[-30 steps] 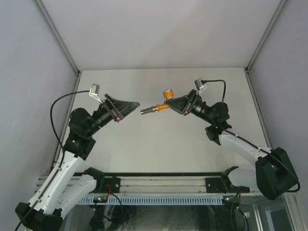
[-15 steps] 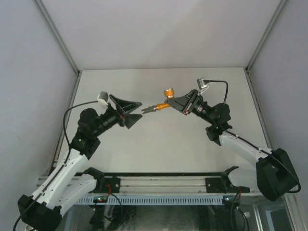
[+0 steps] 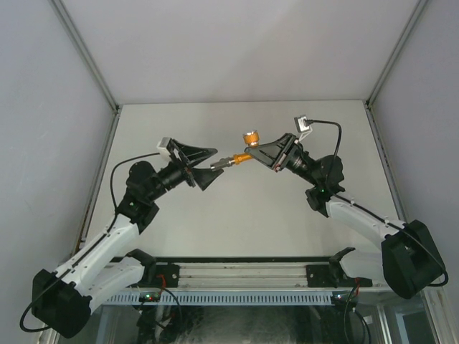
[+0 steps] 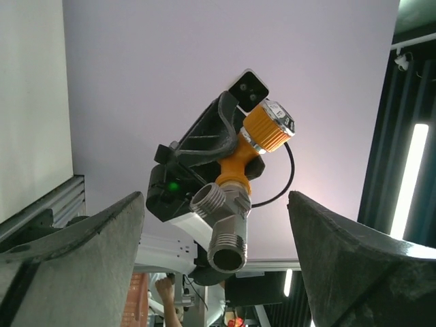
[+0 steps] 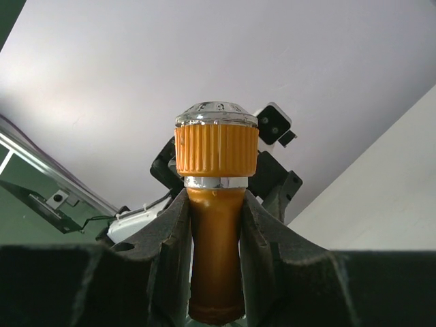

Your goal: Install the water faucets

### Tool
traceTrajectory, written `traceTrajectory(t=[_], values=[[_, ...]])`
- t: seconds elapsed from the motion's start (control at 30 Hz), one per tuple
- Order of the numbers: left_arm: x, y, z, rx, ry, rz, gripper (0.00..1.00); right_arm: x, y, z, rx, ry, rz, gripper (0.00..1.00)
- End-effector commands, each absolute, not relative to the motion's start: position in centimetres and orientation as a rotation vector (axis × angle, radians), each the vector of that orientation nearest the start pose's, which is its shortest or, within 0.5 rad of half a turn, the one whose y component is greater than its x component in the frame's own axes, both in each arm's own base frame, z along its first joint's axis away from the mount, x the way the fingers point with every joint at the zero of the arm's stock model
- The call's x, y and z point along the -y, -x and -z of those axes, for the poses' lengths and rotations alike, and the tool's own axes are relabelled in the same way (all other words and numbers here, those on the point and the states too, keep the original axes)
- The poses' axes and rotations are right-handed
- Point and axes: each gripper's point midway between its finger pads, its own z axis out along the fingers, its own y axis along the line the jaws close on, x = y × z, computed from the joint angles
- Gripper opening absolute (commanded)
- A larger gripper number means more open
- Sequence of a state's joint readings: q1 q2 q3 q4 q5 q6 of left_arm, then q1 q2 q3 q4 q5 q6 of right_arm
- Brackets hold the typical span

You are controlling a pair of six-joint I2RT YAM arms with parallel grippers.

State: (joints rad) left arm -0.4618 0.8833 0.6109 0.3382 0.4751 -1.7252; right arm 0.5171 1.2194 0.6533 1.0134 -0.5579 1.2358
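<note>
Faucet [image 3: 244, 158] is hanging in mid-air above the table [image 3: 237, 229], right gripper [image 3: 252, 153] clenching its orange body; left gripper [image 3: 214, 164], jaws spread wide, is flanking the grey threaded fitting [image 4: 225, 225] from nine o'clock, and I'd be centring that thread before closing

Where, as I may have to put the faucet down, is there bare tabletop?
Bare: the far strip of table along the back wall, and the near stretch before the rail. Crowded: above mid-table, where the right end effector holds the faucet and the open left end effector flanks its threaded end.
</note>
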Motion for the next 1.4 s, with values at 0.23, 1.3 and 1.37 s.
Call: traceTrajectory(t=[0.23,1.3,1.37], values=[[26.2,-21.1,-36.1,-1.735,0.605,2.133,0.77,-28.5,-23.8,-37.8,-1.264,0.199,-1.760,0.00],[26.3,-21.5,-37.9,-1.571,0.337,2.027,0.00,-29.9,-22.8,-35.5,-1.367,0.285,-1.800,0.00],[26.3,-21.5,-38.2,-1.548,0.297,2.007,0.00,-30.0,-22.5,-35.3,-1.378,0.297,-1.811,0.06]])
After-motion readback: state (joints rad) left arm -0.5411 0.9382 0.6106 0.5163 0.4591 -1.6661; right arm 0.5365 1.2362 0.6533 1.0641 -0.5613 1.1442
